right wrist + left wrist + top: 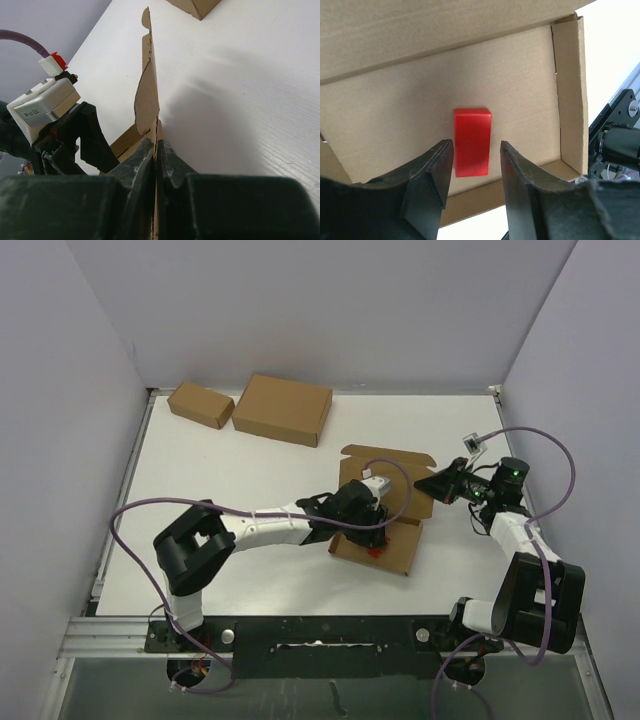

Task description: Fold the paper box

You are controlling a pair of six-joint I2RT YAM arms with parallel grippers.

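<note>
Brown cardboard paper box (398, 545) lying open at middle of white surface (250, 470).

Left wrist view only: red block (472, 135) flat on box floor. Left tool (476, 150) parted, straddling block's near end, gripping nothing.

Right wrist view only: right tool (156, 150) pinched tight on upright cardboard edge of the box.

Overhead only: larger box (282, 408) and small box (200, 404) at far-left edge.

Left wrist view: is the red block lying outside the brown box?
No, the red block lies flat on the floor of the paper box, inside its walls.
</note>
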